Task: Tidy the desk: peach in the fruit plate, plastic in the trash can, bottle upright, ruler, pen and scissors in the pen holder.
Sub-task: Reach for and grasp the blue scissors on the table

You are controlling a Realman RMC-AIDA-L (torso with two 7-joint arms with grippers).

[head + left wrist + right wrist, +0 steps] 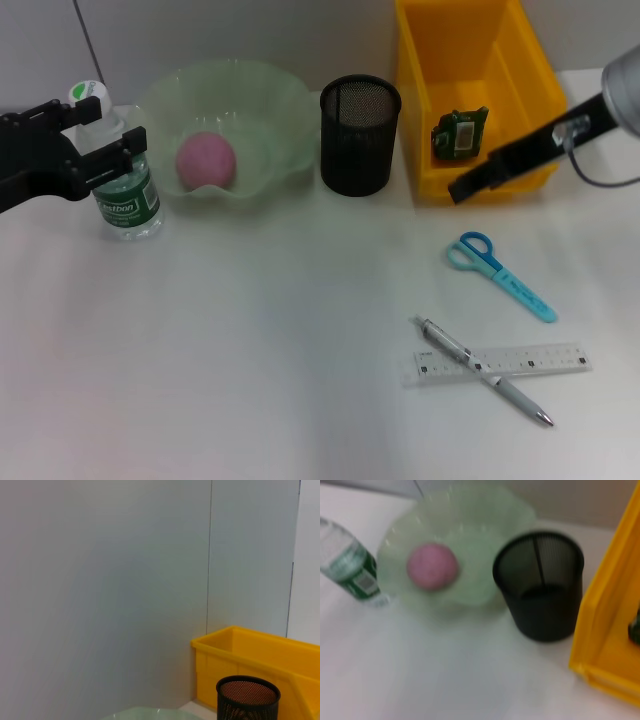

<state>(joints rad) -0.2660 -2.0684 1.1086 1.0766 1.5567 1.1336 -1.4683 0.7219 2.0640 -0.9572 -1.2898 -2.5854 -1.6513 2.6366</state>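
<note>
Bottle [125,180] stands upright beside our fruit plate [270,120], our left gripper [108,148] open around its neck. Our right gripper [478,178] hangs over the trash can [520,90]; whether its jaws are parted, we cannot tell. Scissors [500,275], pen [485,372], ruler [540,358] lie on the desk [250,350].

Standing along back, left to right: bottle [124,186], fruit plate [270,110] holding peach [206,160], pen holder [359,135], trash can [520,70]. Lying front right: scissors [500,274], pen [483,371] crossing ruler [540,360].
</note>
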